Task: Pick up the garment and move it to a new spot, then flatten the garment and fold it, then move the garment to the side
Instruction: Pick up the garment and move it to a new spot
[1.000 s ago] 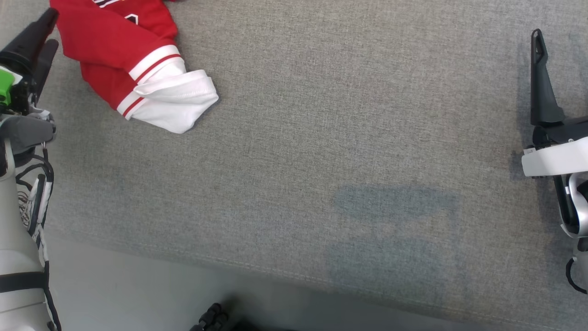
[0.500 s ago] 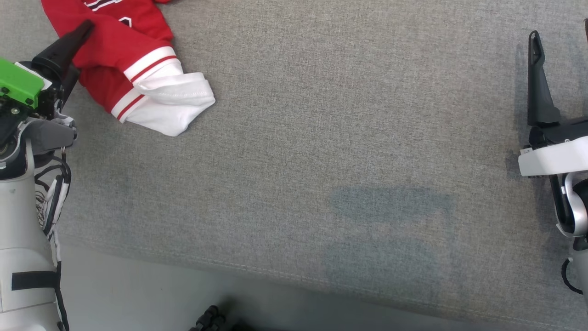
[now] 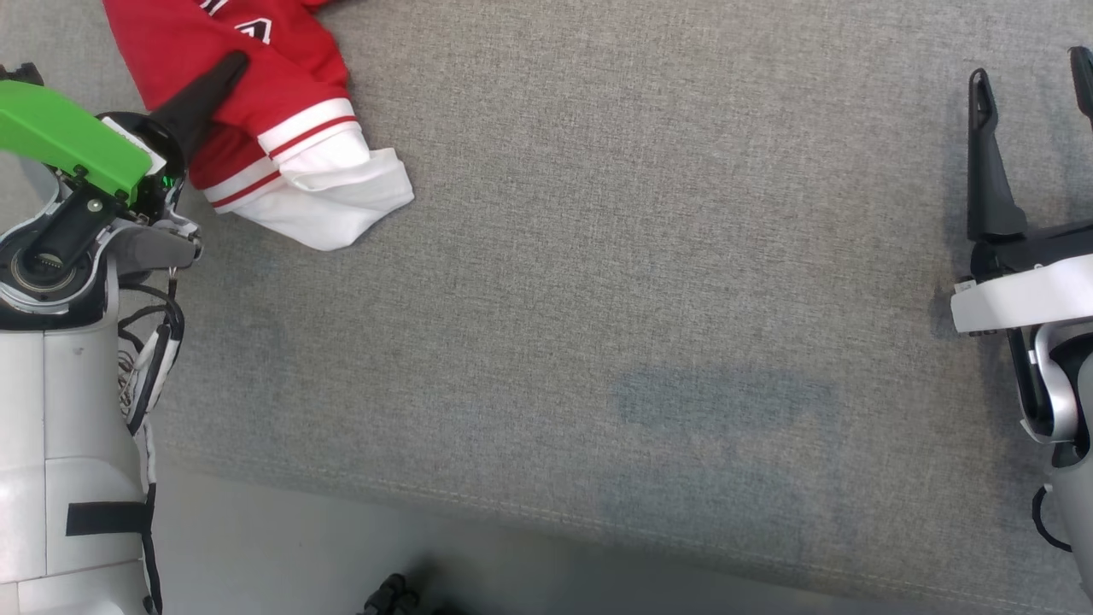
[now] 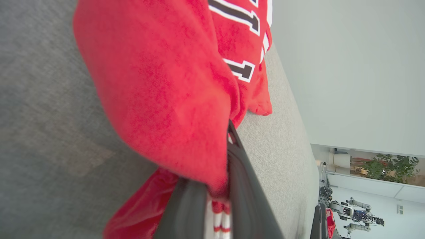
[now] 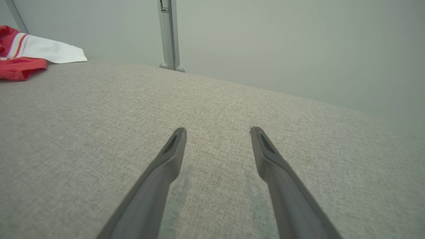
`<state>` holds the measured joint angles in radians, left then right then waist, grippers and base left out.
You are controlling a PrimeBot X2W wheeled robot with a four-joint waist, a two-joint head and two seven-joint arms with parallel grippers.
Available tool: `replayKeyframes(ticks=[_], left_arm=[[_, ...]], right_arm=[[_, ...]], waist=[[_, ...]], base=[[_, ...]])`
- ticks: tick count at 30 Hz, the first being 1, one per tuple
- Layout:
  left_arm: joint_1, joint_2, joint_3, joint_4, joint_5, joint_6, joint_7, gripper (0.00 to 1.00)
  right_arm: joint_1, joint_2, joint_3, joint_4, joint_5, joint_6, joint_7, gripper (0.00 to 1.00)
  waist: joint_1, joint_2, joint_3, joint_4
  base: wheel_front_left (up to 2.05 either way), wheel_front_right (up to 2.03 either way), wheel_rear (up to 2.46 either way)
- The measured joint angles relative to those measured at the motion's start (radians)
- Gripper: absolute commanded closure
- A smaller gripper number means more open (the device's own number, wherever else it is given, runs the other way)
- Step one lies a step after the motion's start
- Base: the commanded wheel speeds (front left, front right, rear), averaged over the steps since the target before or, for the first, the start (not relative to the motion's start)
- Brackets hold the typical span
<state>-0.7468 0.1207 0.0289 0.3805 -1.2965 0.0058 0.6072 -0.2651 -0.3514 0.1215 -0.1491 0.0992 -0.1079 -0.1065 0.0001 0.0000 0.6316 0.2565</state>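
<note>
**Pinching red cloth at the far left**

Clamping the left gripper (image 3: 224, 73) shut on a red fold of the garment (image 3: 290, 51), with cloth bulging between the two dark fingers in the left wrist view. Leaving the garment bunched at the far left of the grey fabric surface (image 3: 598, 256), with a white panel (image 3: 341, 196) on its near right side. Holding the right gripper (image 3: 1029, 77) spread wide and empty at the right, well apart from the cloth.

Risking, as a judgement, too thin a bite: possibly pinching a single layer and letting it slide out on lifting. Risking a drag instead of a lift too, with the white panel catching on the rough weave and bunching up further. Gripping with one arm alone, so probably carrying the garment crumpled and making the flattening harder.

Seeing black block characters (image 4: 235, 15) edged in white on the red, cut off by folds and the frame edge. Not making out any word or number. Finding no brand or label.
</note>
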Motion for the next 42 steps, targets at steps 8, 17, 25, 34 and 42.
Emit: replayKeyframes(ticks=[8, 17, 25, 34, 42], left_arm=[[0.000, 0.000, 0.003, -0.107, -0.029, -0.069, 0.010, 1.00], [0.002, -0.052, -0.074, -0.264, -0.052, -0.100, 0.041, 1.00], [0.112, -0.100, -0.292, -0.369, 0.027, -0.112, 0.042, 1.00], [0.242, -0.098, -0.490, -0.363, 0.087, -0.111, -0.016, 1.00], [0.288, -0.083, -0.665, -0.389, 0.023, -0.080, -0.110, 1.00]], right_arm=[[-0.001, 0.012, 0.013, 0.018, 0.007, 0.000, -0.020, 0.00], [-0.001, 0.056, 0.048, 0.062, 0.017, 0.001, -0.061, 0.00], [0.014, 0.106, 0.064, 0.116, 0.034, 0.000, -0.095, 0.00], [0.050, 0.143, 0.085, 0.135, 0.044, 0.000, -0.104, 0.00], [0.088, 0.164, 0.085, 0.136, 0.053, -0.001, -0.113, 0.00]], waist=[[0.0000, 0.0000, -0.032, -0.010], [0.0000, 0.0000, -0.084, -0.027], [0.0000, 0.0000, -0.170, -0.079], [-0.0001, 0.0000, -0.240, -0.170], [-0.0001, 0.0000, -0.293, -0.272]], base=[[0.00, 0.00, 0.00], [0.00, 0.00, 0.00], [0.00, 0.00, 0.00], [0.00, 0.00, 0.00], [0.00, 0.00, 0.00]])
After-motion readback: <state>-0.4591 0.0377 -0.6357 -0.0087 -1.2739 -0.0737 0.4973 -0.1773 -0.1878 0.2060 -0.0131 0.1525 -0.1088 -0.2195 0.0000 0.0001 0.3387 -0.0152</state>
